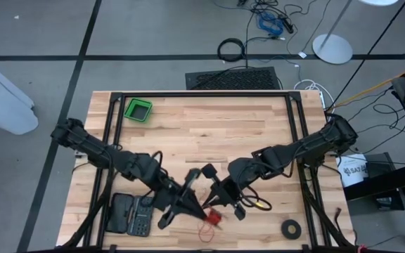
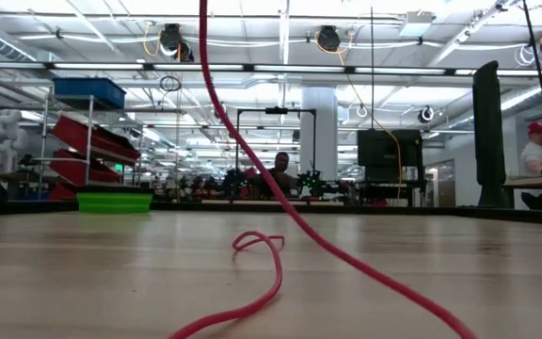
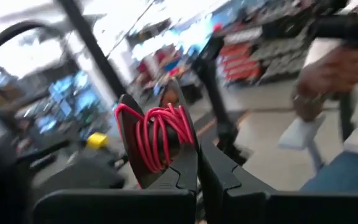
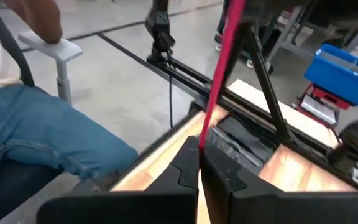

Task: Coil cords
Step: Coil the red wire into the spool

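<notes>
Left gripper [image 3: 194, 155] holds red cord [image 3: 157, 134] loops wound on a dark spool; right gripper [image 4: 199, 152] pinches the cord above the tabletop [image 1: 209, 133].

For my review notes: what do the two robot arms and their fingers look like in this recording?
Both arms are dark, nearly black, built of chunky jointed segments; the left arm and right arm look like matching units. Thin dark cables loop beside the joints. Each ends in two flat, angular black fingers, tapering to blunt tips, also seen on the right. No markings or labels are readable.
</notes>
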